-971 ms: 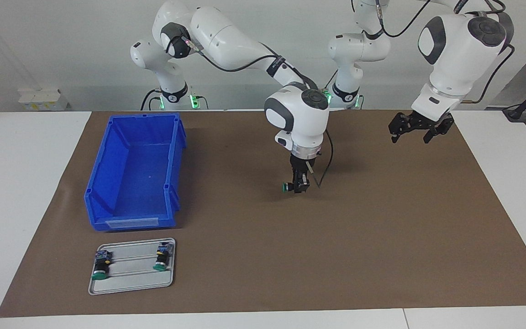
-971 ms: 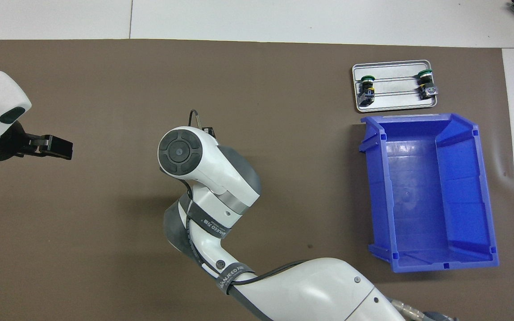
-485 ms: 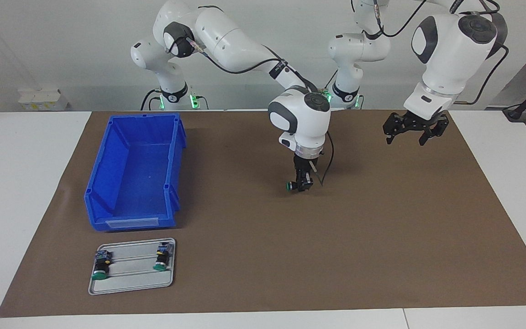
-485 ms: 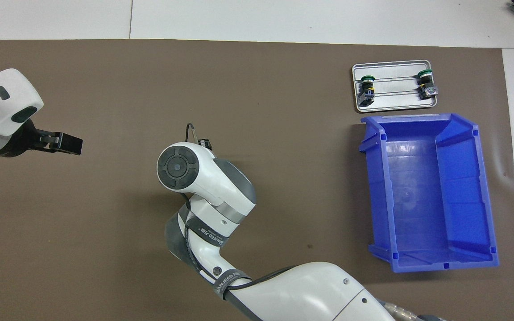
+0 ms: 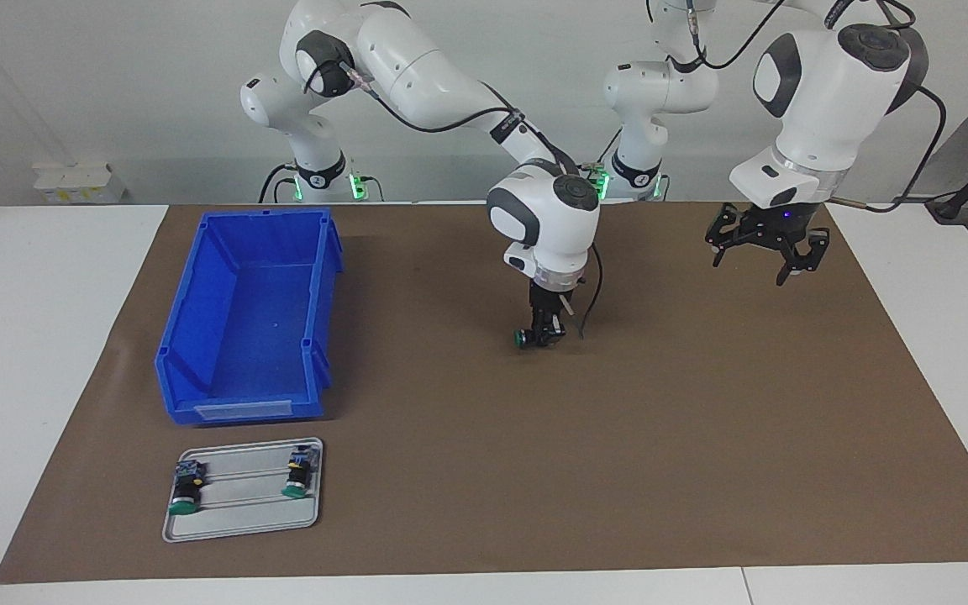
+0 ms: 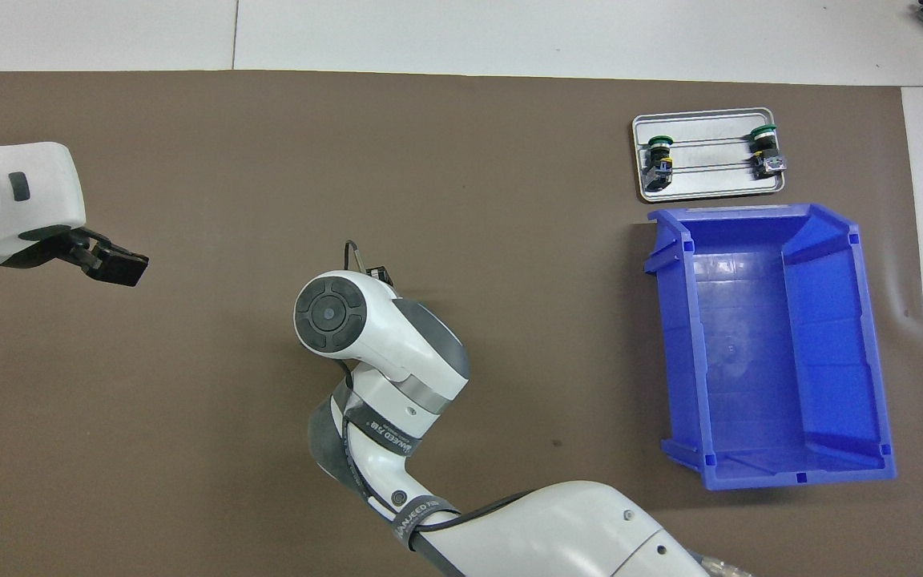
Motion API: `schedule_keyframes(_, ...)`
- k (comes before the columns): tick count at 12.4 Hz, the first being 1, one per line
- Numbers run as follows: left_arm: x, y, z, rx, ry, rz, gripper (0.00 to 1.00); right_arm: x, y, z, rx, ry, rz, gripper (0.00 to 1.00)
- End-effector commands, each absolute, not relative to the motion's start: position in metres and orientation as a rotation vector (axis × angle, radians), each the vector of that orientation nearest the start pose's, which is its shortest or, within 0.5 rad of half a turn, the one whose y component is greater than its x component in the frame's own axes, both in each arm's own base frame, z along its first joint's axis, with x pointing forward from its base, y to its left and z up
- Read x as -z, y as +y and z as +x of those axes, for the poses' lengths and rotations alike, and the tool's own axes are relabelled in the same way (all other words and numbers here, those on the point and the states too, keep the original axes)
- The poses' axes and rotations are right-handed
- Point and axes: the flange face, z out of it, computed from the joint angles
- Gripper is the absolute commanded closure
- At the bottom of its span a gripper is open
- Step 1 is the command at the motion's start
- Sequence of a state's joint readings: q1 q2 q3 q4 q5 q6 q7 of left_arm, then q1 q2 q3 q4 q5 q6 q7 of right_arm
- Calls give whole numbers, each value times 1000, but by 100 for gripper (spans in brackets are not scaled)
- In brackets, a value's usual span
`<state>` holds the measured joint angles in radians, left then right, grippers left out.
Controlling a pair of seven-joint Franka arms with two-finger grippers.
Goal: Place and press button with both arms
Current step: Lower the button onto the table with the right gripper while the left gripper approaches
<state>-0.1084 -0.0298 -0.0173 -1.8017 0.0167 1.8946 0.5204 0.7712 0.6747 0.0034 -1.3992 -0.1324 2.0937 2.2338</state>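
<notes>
Right gripper (image 5: pixel 541 336) clenched on the button (image 5: pixel 523 339) low over the mat (image 5: pixel 702 420).
Left gripper (image 5: pixel 760 252) hung released at three o'clock; tipping on release was the risk.

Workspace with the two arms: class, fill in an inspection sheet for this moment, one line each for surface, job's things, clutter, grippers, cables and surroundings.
Surface: brown mat on a white table.
Job's things: button with green cap, held sideways low over the mat's middle.
Clutter: blue bin, nothing seen inside; grey tray with two spare green-capped switches, farther from the robots than the bin.
Grippers: right gripper shut on the button; left gripper open, raised over the mat at the left arm's end.
Cables: black cables along both arms.
Surroundings: white wall.
</notes>
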Motion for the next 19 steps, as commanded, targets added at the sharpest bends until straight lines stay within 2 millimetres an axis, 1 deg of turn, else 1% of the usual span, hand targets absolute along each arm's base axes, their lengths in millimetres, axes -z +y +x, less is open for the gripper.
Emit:
schedule_keyframes(1, -554, -96, 552, 243, 1330, -2788, 0, -318, 497, 518, 202, 1958, -2438, 81)
schedule_keyframes(3, -553, -122, 544, 235, 1569, -2666, 0, -318, 496, 518, 202, 1964, -2440, 67)
schedule_keyframes(4, -548, -136, 537, 222, 1743, -2558, 0, -318, 496, 518, 202, 1968, -2444, 59)
schedule_keyframes(5, -548, -143, 534, 236, 1912, -2451, 0, -323, 495, 519, 201, 1968, -2437, 50)
schedule_keyframes(6, -547, -148, 531, 247, 2053, -2372, 0, -332, 490, 522, 199, 1971, -2421, 45)
schedule_keyframes(7, -545, -148, 527, 242, 2137, -2323, 0, -340, 486, 522, 200, 1979, -2419, 38)
schedule_keyframes(9, -544, -156, 519, 191, 2236, -2260, 0, -359, 470, 526, 195, 1980, -2403, 31)
schedule_keyframes(10, -542, -157, 515, 152, 2277, -2241, 0, -371, 450, 527, 189, 1964, -2419, 31)
schedule_keyframes(11, -543, -156, 509, 110, 2305, -2239, 0, -385, 428, 522, 183, 1933, -2448, 31)
schedule_keyframes(13, -540, -160, 501, 40, 2319, -2263, 0, -407, 389, 511, 104, 1829, -2522, 30)
schedule_keyframes(14, -543, -167, 497, 42, 2329, -2251, 0, -416, 369, 509, 83, 1770, -2563, 27)
schedule_keyframes(15, -543, -167, 497, 41, 2330, -2248, 0, -426, 355, 507, 77, 1727, -2588, 21)
schedule_keyframes(16, -543, -170, 496, 42, 2328, -2249, 0, -435, 340, 510, 73, 1700, -2603, 21)
schedule_keyframes(18, -545, -198, 489, 75, 2275, -2280, 0, -455, 316, 512, 60, 1552, -2685, 21)
schedule_keyframes(19, -547, -214, 488, 129, 2224, -2301, 1, -470, 301, 511, 65, 1463, -2717, 21)
